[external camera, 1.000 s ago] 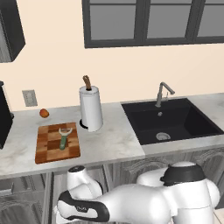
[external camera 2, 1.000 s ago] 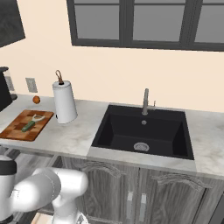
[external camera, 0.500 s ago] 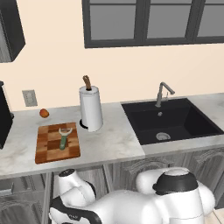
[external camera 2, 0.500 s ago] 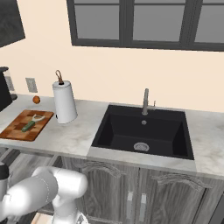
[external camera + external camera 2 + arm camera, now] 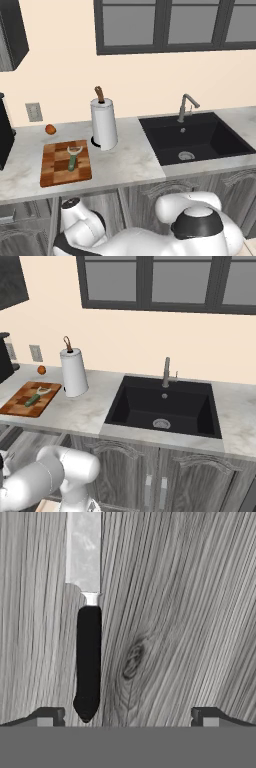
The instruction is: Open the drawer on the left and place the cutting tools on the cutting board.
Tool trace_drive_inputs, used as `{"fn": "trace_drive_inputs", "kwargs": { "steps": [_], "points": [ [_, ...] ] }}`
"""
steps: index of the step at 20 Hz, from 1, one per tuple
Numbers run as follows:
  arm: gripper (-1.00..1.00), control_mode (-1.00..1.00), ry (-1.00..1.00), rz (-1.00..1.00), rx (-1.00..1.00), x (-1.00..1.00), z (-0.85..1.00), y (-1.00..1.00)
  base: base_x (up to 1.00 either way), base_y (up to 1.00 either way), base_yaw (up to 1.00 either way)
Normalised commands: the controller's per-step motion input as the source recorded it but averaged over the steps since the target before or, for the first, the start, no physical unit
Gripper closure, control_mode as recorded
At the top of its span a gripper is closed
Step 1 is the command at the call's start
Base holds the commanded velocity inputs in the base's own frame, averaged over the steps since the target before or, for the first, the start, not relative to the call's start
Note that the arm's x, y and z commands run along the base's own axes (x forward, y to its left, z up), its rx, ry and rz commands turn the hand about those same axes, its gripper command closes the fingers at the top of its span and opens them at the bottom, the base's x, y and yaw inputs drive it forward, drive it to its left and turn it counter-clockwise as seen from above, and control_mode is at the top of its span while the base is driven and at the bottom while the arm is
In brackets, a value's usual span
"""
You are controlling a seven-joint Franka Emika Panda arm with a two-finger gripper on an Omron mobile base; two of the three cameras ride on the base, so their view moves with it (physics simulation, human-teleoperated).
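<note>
The peeler (image 5: 73,156) lies on the cutting board (image 5: 55,174), which sits near the left end of the worktop (image 5: 125,165), toward its front edge, with the paper-towel roll (image 5: 104,125) just beside it to the right and a small orange item (image 5: 50,129) behind it near the wall. The peeler's pale head points toward the wall and its green handle toward the front edge. That half of the placement appears done. The knife (image 5: 88,662) is not yet on the board: in the hand view it lies flat on a grey wood-grain surface, judged to be the floor of the drawer (image 5: 175,612), black handle toward the camera and silver blade pointing away. The drawer is therefore judged open. The arm is folded low in front of the cabinets below the worktop. The tool (image 5: 128,717) hangs over the knife with its fingers (image 5: 47,716) spread wide and nothing between them; the handle end sits just inside the left finger, off centre. What is left: centre over the handle, grip it, lift the knife out and set it on the cutting board beside the peeler. The sink (image 5: 192,137) to the right plays no part.
</note>
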Motion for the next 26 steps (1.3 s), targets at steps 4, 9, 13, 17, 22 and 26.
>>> {"fn": "trace_drive_inputs", "kwargs": {
  "steps": [4, 9, 13, 17, 22, 26],
  "points": [
    [-1.0, -1.0, -0.05, 0.01, 0.0, 0.0, -0.13, 0.0, 0.0, 0.0, 0.0],
    [-1.0, -1.0, -0.05, 0.0, 0.0, 0.0, -0.13, 0.0, 0.0, 0.0, 0.0],
    [-1.0, -1.0, -0.04, 0.0, 0.0, 0.01, -0.06, 0.02, 0.0, 0.0, 0.0],
    [-1.0, -1.0, -0.04, 0.0, 0.0, 0.06, -0.02, 0.06, 0.0, 0.0, 0.0],
    [-1.0, -1.0, -0.04, 0.0, 0.0, 0.01, -0.02, 0.12, 0.0, 0.0, 0.0],
    [-1.0, -1.0, -0.05, 0.0, 0.0, 0.01, -0.08, 0.09, 0.0, 0.0, 0.0]
  ]
}}
